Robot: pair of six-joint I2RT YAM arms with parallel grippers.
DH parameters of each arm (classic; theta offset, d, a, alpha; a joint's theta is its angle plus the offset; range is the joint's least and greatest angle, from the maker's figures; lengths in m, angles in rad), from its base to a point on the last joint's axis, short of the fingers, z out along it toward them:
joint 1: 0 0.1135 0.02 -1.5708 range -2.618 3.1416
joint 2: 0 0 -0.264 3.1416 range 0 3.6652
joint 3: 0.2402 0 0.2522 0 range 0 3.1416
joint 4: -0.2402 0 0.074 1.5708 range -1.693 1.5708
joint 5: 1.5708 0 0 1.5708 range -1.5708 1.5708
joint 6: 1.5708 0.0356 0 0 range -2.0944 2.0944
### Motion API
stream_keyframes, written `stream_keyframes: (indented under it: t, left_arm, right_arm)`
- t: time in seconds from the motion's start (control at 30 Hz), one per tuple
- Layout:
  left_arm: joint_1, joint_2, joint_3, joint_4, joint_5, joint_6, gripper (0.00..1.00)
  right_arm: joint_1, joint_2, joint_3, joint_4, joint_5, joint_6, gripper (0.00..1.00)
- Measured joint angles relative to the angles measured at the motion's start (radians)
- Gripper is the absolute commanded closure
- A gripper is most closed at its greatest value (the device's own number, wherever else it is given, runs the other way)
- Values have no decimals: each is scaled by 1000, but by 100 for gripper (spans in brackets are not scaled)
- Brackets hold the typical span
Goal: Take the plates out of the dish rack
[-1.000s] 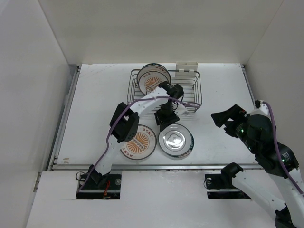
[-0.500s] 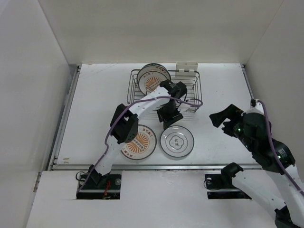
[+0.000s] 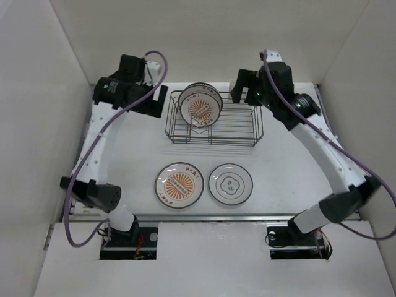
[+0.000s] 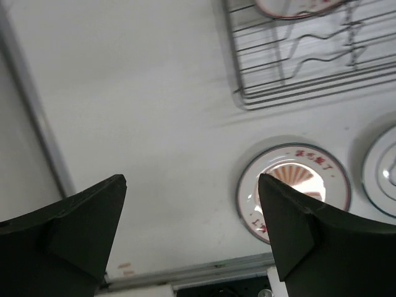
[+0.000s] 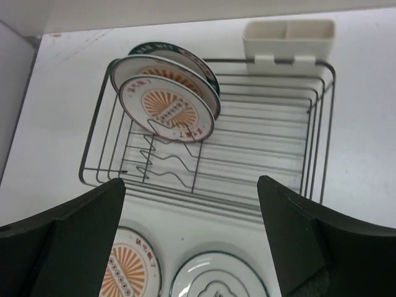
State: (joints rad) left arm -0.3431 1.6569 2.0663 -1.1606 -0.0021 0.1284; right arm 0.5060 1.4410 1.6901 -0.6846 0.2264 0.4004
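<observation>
Mid-unload: two plates (image 3: pixel 179 184) flat on bench (image 3: pixel 124 154), rest upright in rack (image 3: pixel 215 127); left gripper (image 4: pixel 192 182) and right gripper (image 5: pixel 192 182) wide, empty, so next move takes right gripper to a racked plate (image 5: pixel 166 110) rim

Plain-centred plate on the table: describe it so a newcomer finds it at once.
Find the dish rack at the far middle of the table; two plates lie flat in front of it, toward the arm bases. It is the right-hand plate in the top view, beside the orange sunburst plate: dark rim line, white centre, no orange.
</observation>
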Motion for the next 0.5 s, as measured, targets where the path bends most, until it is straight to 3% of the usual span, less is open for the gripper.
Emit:
stream_keyframes:
  t: [0.17, 0.27, 0.3, 0.33, 0.5]
  left_arm:
    - [167, -117, -120, 21, -87, -13, 13]
    - [248, -92, -146, 34, -107, -17, 13]
    - [272, -78, -155, 38, -113, -21, 13]
    - [294, -63, -166, 43, -117, -24, 13]
    - [355, 0, -195, 54, -130, -35, 13]
  right_arm:
    - [-4, 309, 293, 69, -79, -158, 17]
    - [-7, 496, 436, 96, -143, -253, 31]
    - [-7, 541, 456, 102, -162, -280, 43]
    - [-7, 583, 468, 107, -180, -313, 48]
    - [-7, 691, 426, 121, -297, -433, 50]
